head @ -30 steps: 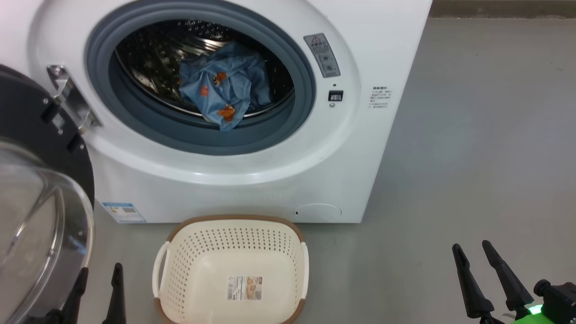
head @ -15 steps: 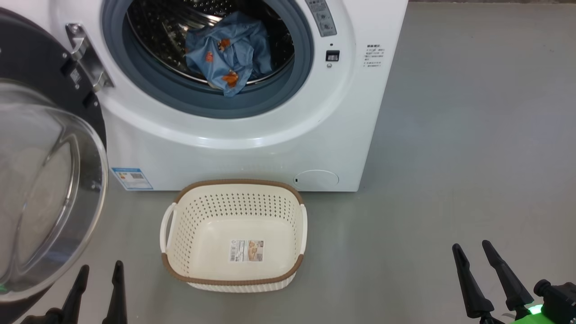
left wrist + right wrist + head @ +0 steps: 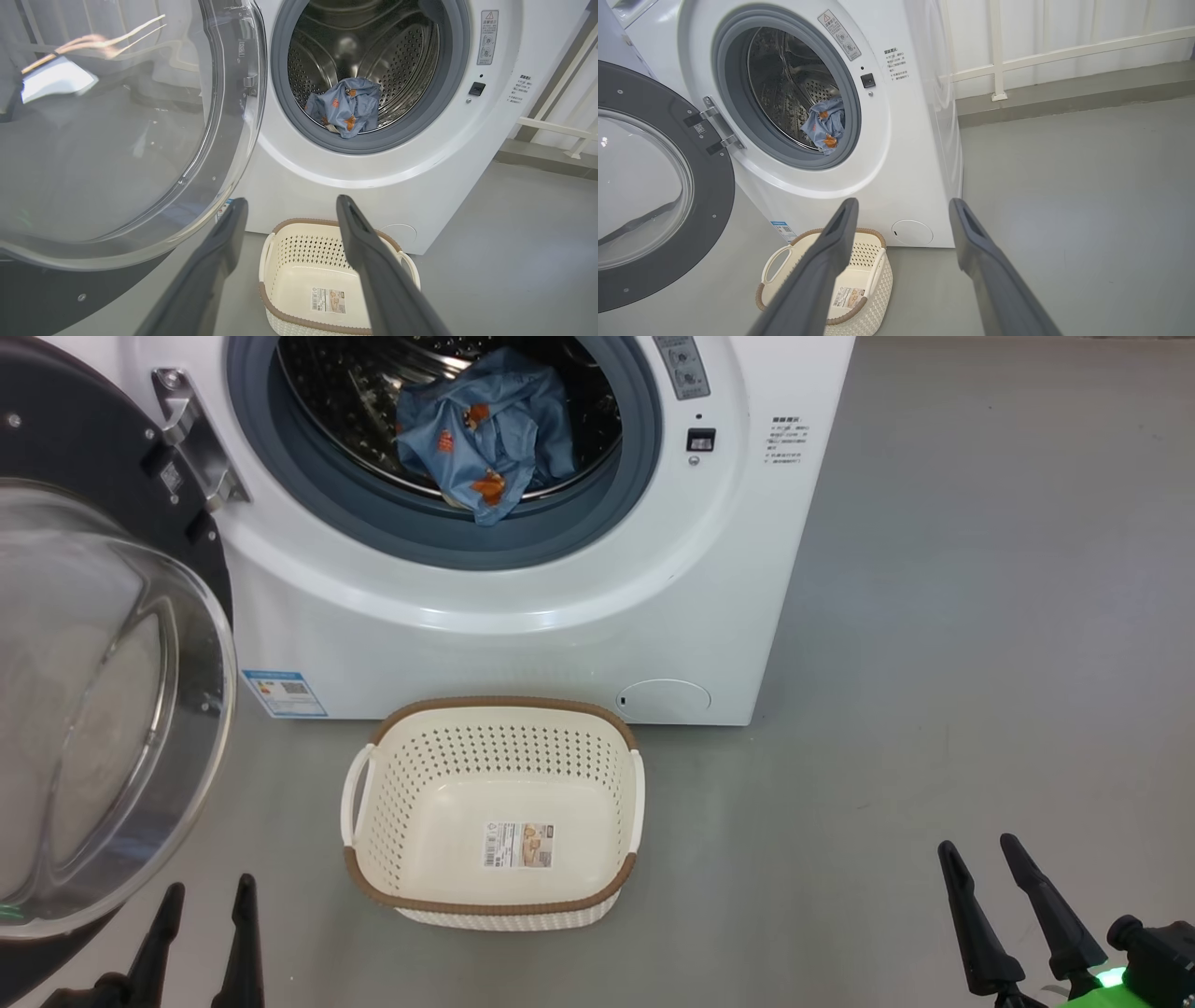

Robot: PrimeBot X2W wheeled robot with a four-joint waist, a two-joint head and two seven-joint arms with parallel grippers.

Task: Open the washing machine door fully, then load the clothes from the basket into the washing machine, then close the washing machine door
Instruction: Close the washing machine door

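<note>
Washing machine door (image 3: 84, 709) hung wide open on its hinge (image 3: 191, 439), with the glass bulge just beside the left gripper (image 3: 210, 889), up and to its left. Both grippers had fingers spread with nothing in them. Right gripper (image 3: 977, 845) sat well apart to the right, over the floor (image 3: 934, 616). Basket (image 3: 485, 907) stood between the two hands and ahead of them, just in front of the washing machine (image 3: 523, 653); no garment in it that I could see. Blue printed garment (image 3: 485, 434) lay in the drum (image 3: 355, 401), well ahead of both hands. My read: loading done, door close next.

Risks:
1) Garment's lower hem drooped over the drum lip onto the grey gasket (image 3: 523, 537). Shutting on it would pinch the cloth and likely stop the latch catching. Poke it in first.
2) Door rim was so near the left gripper that a careless push could slip off the curved glass or snag the rim.
3) Basket sat below the door's swing. It looked low enough, but I couldn't be sure.
</note>
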